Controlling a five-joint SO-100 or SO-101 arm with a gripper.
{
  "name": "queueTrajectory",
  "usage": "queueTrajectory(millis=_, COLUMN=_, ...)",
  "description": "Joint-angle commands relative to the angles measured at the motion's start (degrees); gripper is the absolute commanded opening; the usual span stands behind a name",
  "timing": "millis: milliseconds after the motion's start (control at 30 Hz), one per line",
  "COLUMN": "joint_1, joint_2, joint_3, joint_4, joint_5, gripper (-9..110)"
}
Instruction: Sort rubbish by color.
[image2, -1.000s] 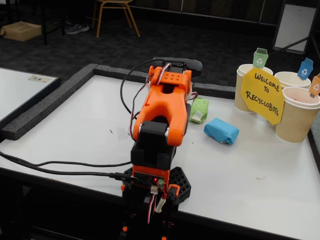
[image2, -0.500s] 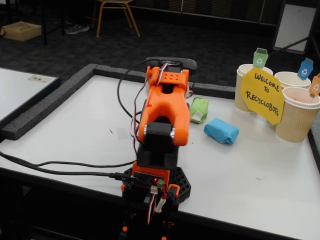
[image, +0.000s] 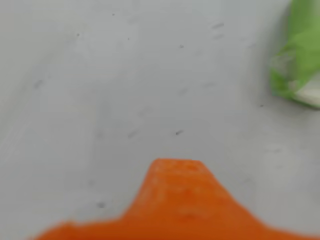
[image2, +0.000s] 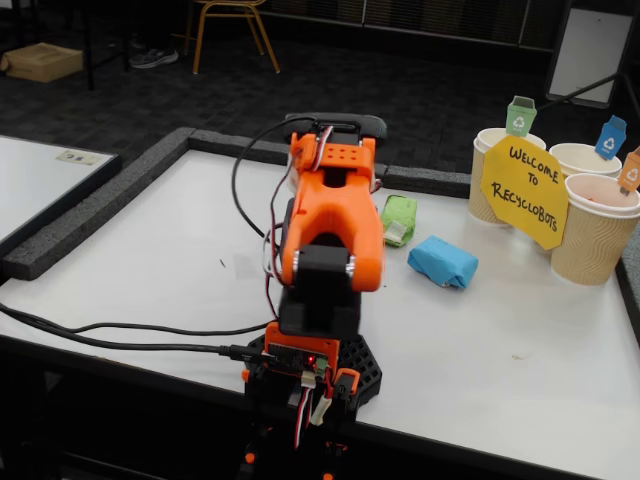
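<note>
Two pieces of rubbish lie on the white table (image2: 170, 260) in the fixed view: a green crumpled lump (image2: 398, 220) just right of the orange arm (image2: 330, 220), and a blue lump (image2: 442, 261) further right and nearer. In the wrist view the green lump (image: 297, 60) shows at the upper right edge, blurred. One orange fingertip (image: 177, 175) rises from the bottom edge over bare table, well left of that lump. The arm's own body hides the gripper in the fixed view, and no second finger shows.
Three ribbed beige cups stand at the back right, tagged green (image2: 495, 175), blue (image2: 585, 158) and orange (image2: 597, 230), with a yellow sign (image2: 524, 190) in front. A black cable (image2: 120, 335) crosses the near left. A grey foam border (image2: 90, 215) edges the table.
The arm's upper part has swung slightly left in the fixed view, uncovering more of the green lump. Both lumps have stayed put.
</note>
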Motion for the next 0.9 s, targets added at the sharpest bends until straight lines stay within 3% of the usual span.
queueTrajectory(millis=0, joint_1=4.9, joint_2=1.8, joint_3=-2.3, joint_4=-0.7, joint_5=0.4, gripper=0)
queueTrajectory(millis=567, joint_1=16.7, joint_2=-22.3, joint_3=-42.2, joint_4=4.4, joint_5=-10.1, gripper=5)
queueTrajectory(millis=867, joint_1=28.0, joint_2=-28.9, joint_3=-43.7, joint_4=8.5, joint_5=-21.0, gripper=5)
